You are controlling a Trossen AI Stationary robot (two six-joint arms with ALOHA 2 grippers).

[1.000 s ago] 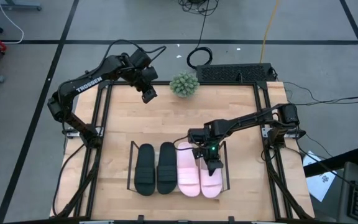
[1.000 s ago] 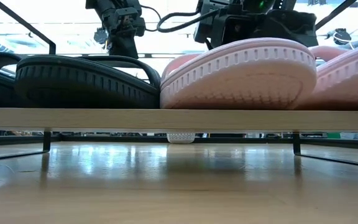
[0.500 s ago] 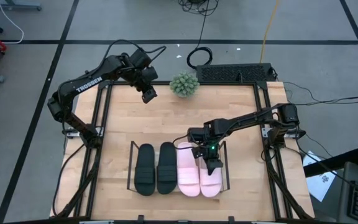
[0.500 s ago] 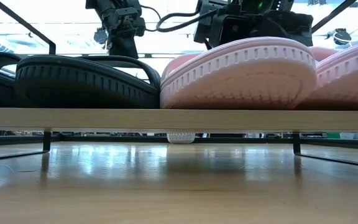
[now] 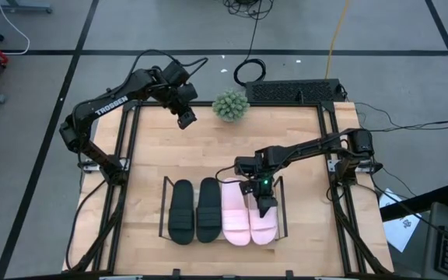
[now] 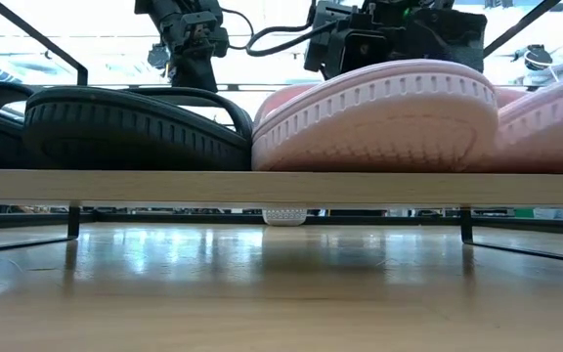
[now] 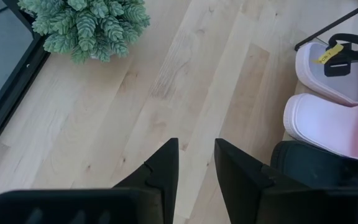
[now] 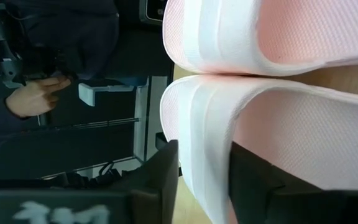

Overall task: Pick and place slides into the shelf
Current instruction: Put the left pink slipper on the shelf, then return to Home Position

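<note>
Four slides lie side by side on the shelf (image 5: 164,211) near the table's front edge: two black slides (image 5: 194,211) on the left, two pink slides (image 5: 236,214) on the right. My right gripper (image 5: 264,204) points down at the rightmost pink slide (image 5: 265,227), open, its fingers on either side of the strap's edge (image 8: 204,168). That slide rests by its sole on the shelf board (image 6: 281,186). My left gripper (image 5: 186,117) hangs open and empty over the table's far left part. My right gripper stands from above with one finger (image 8: 169,177) under the pink slide's strap and the other finger (image 8: 253,186) over the strap's outer face, at the strap's edge. Whether either finger touches the strap, I cannot tell. The slide lies flat on the shelf.
A small green plant (image 5: 230,105) stands at the table's far edge, near my left gripper. Bare wood lies between plant and shelf. A dark metal frame (image 5: 127,155) edges the table. A person's hand (image 8: 35,96) shows beyond the table.
The rightmost pink slide has sunk lower onto the shelf; in the low view its top stands below where it was. My right gripper has stayed over its strap, shifting only slightly toward the far edge.
</note>
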